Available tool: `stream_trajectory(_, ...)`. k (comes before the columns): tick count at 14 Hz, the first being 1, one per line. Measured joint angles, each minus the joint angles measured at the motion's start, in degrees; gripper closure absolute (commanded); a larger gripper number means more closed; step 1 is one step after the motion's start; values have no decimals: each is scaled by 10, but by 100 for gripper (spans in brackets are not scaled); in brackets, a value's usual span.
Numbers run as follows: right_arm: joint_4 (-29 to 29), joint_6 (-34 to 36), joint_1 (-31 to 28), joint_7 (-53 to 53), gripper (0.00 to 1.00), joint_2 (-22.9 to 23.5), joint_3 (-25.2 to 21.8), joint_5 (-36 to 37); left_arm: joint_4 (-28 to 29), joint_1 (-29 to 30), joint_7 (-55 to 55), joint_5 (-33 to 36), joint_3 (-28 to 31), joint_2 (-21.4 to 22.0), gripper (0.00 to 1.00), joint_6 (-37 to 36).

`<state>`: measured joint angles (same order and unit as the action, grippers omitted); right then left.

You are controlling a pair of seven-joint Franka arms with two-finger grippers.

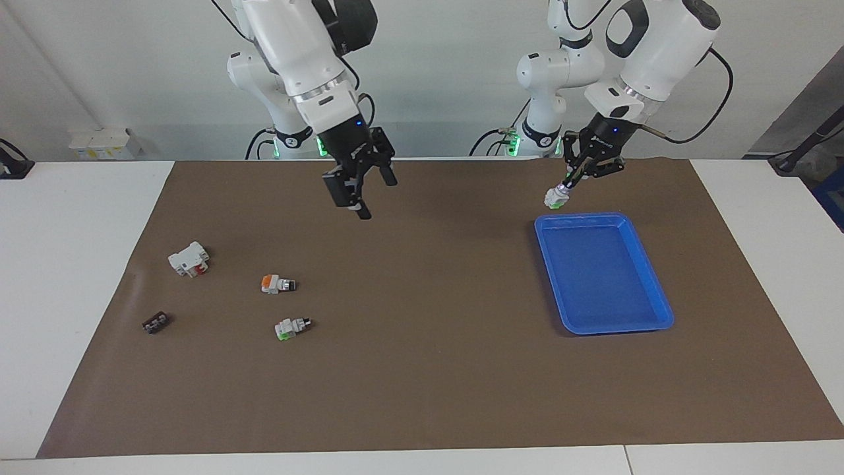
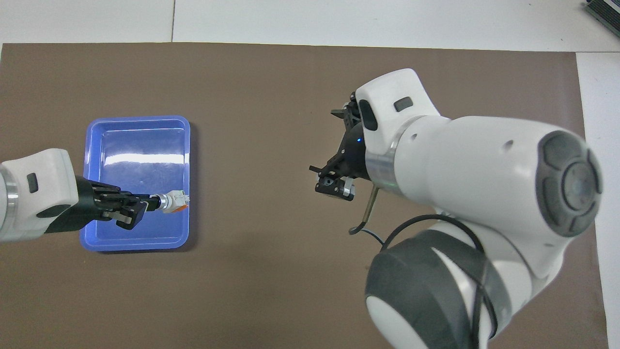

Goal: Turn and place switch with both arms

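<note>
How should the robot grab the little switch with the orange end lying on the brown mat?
Probably by its grey-white middle, coming straight down from above. The orange switch lies flat on its side on the mat, orange block at one end and black knob at the other, so fingers could close across the narrow body.

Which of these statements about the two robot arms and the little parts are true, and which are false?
1. The left gripper holds a small switch. True.
2. That switch lies in the blue tray. False: it is held up in the air over the tray.
3. The right gripper is open and holds nothing. True.
4. Only one switch lies on the brown mat. False: two lie there, the orange-ended switch and the green-ended switch.
</note>
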<state>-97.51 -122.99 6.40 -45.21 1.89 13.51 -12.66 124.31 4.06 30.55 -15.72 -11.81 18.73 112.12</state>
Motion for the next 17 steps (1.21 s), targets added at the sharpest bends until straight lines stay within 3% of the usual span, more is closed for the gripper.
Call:
stream_trajectory(4,0,1,-38,159,0,1,-1,114,68,0,33,61,0,1,100,64)
stream_trajectory(7,1,4,-54,282,0,1,-21,134,115,0,59,93,0,-7,100,128)
stream_trajectory(11,26,97,-56,383,0,-3,-87,137,126,0,88,109,0,-72,100,168)
stream_trajectory(12,40,140,-56,396,0,-7,-101,139,126,0,89,116,0,-88,70,178)
stream_trajectory(13,52,182,-57,405,0,-13,-115,139,126,0,89,122,0,-100,1,184)
stream_trajectory(17,52,278,-56,460,0,-41,-150,138,117,0,96,124,0,-108,0,187)
